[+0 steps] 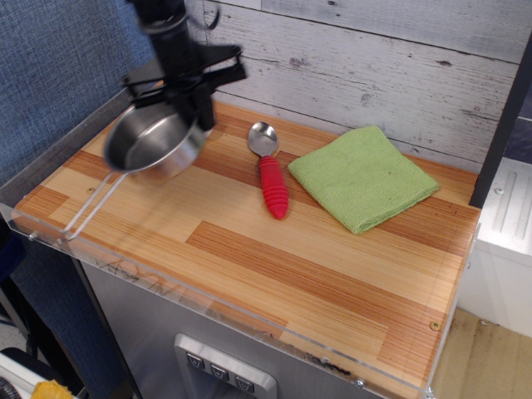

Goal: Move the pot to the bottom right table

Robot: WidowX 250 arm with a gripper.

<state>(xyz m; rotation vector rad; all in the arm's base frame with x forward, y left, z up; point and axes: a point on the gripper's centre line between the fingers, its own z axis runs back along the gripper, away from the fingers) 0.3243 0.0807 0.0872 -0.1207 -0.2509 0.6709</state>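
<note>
pot gripped at the rim, over the far left corner

the black robot gripper is clenched on the far rim of the small shiny steel saucepan, tilted above the wood-plank table. it looks light, rigid and slick; the rim grip suits, though the long wire handle may swing it.

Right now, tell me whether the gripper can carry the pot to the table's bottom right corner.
Probably yes. The gripper holds the pot lifted, and the near right of the table is bare; the spoon and cloth lie farther back.
</note>
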